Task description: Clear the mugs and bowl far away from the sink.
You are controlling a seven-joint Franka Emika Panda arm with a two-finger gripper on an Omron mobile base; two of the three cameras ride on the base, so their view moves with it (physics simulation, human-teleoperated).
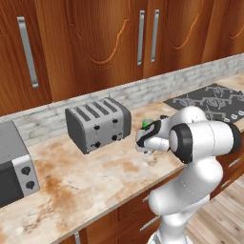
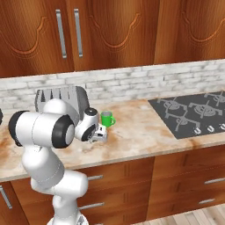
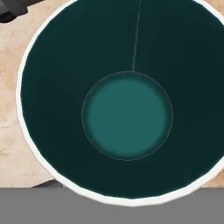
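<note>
I look straight down into a mug (image 3: 127, 116) with a dark teal inside and a pale rim, standing on the beige counter. My gripper (image 2: 99, 138) hangs low beside it, and the right base view shows this mug plainly. The fingers do not show clearly, so I cannot tell how the jaws stand. This mug is bright green and stands upright just behind and right of my hand, apart from it, and its top peeks over my wrist (image 1: 147, 124). The bowl and the sink are out of view.
A grey four-slot toaster (image 1: 97, 124) stands against the brick backsplash left of my hand. A grey toaster oven (image 1: 12, 164) sits at the far left. A black cooktop (image 2: 193, 112) lies to the right. Wooden cabinets hang above.
</note>
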